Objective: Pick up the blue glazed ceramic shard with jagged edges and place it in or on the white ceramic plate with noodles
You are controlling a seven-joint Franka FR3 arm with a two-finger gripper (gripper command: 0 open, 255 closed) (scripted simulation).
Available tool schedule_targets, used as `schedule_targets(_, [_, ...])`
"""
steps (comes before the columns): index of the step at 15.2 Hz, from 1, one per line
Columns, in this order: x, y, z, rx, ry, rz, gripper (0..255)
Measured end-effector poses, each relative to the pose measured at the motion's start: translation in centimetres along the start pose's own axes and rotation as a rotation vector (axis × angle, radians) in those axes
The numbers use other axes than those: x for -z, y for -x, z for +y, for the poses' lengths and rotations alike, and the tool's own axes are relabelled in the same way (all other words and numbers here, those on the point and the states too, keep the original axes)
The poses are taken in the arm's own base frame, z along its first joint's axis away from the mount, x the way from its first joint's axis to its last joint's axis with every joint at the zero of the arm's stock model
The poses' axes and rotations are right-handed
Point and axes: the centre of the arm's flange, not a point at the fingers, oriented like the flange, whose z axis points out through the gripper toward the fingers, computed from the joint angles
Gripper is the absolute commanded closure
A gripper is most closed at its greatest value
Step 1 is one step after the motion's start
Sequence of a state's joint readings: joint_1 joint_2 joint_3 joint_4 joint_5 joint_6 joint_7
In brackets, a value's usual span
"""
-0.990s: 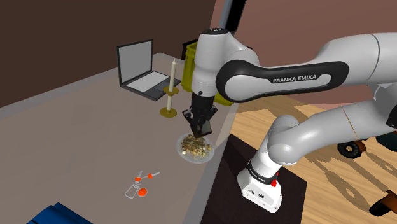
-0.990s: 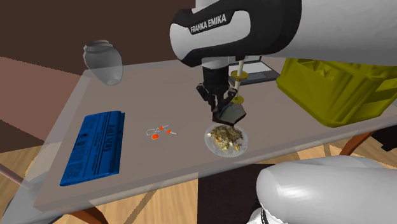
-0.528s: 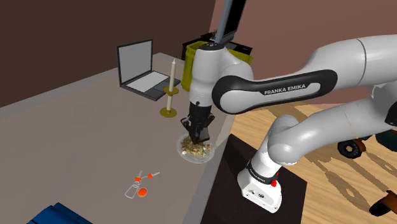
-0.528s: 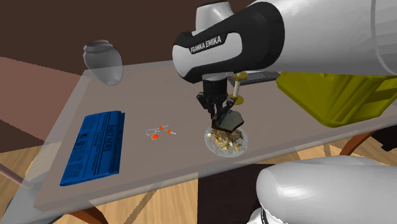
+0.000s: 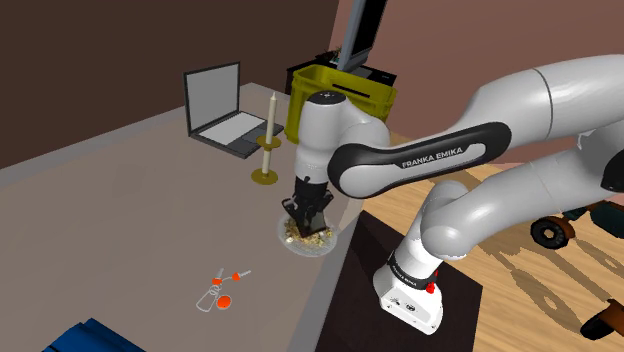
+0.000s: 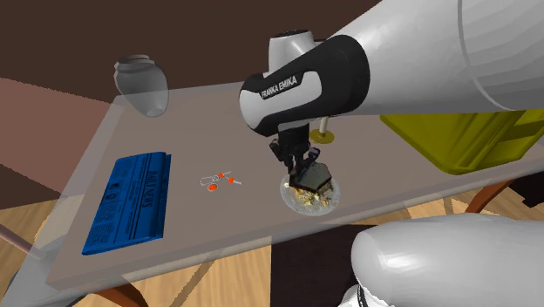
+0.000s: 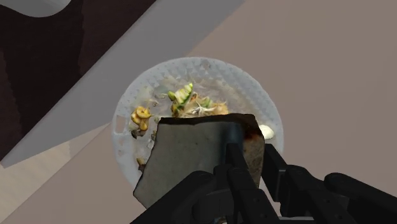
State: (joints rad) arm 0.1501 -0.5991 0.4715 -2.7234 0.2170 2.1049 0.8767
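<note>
Jaws are clamped on the shard point(image 7: 184, 159), and it looks grey with a dark brownish edge, not blue. They pinch it at one end, so most of the slab sticks out past the fingertips. It hangs low right over the white plate point(image 7: 257, 95) of noodles; can't tell if it's touching the food. The plate sits on the tabletop point(image 5: 120, 200) at the edge nearest the stand. A candle point(image 5: 270, 125) stands just beyond it and a laptop point(image 5: 215, 100) is farther back. In the second exterior view a blue book point(image 6: 131, 201) lies well to the left.
</note>
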Motion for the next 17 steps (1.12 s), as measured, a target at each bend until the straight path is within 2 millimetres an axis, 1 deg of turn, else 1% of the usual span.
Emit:
schedule_targets(6, [-0.3,0.0,0.0,0.0,-0.001,0.0,255])
schedule_targets(7, [-0.3,0.0,0.0,0.0,-0.001,0.0,0])
schedule_targets(13, [-0.3,0.0,0.0,0.0,-0.001,0.001,0])
schedule_targets(14, [0.2,0.0,0.0,0.0,-0.001,0.001,0])
schedule_targets(16, [2.6,0.0,-0.1,0.0,-0.002,0.002,0])
schedule_targets(17, [3.5,0.1,-0.1,0.0,-0.002,0.002,0])
